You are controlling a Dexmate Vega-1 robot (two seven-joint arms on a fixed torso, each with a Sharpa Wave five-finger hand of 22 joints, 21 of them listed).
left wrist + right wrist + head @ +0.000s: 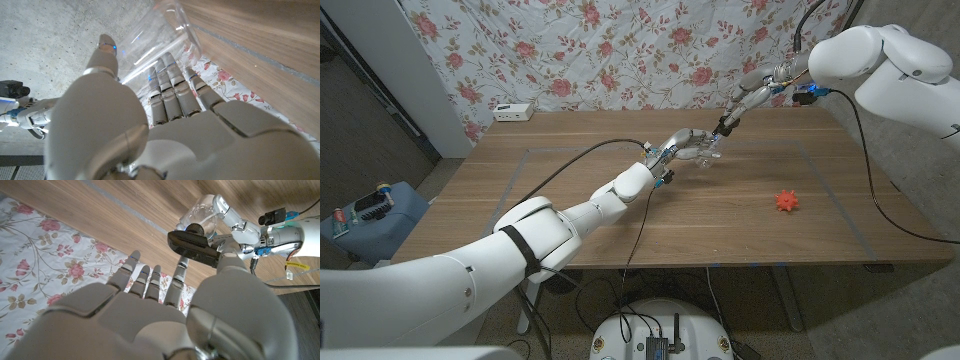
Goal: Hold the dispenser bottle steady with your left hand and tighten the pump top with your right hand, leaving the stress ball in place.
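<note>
Left hand point(685, 142) grips dispenser bottle point(200, 211); right hand point(745, 100) touches pump top point(192, 245).

Clear dispenser bottle point(705, 152) upright; orange stress ball point(787, 201) apart.

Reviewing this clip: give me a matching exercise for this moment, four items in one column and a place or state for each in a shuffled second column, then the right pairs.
Items
1. clear plastic dispenser bottle
2. black pump top
3. spiky orange stress ball
4. white box with sockets

Places or states
A. lies alone on the wooden table, towards the robot's right
B. held in the white left hand
C. at the table's far edge, by the floral cloth
D. at the right hand's fingertips

Pairs: 1-B, 2-D, 3-A, 4-C
</note>
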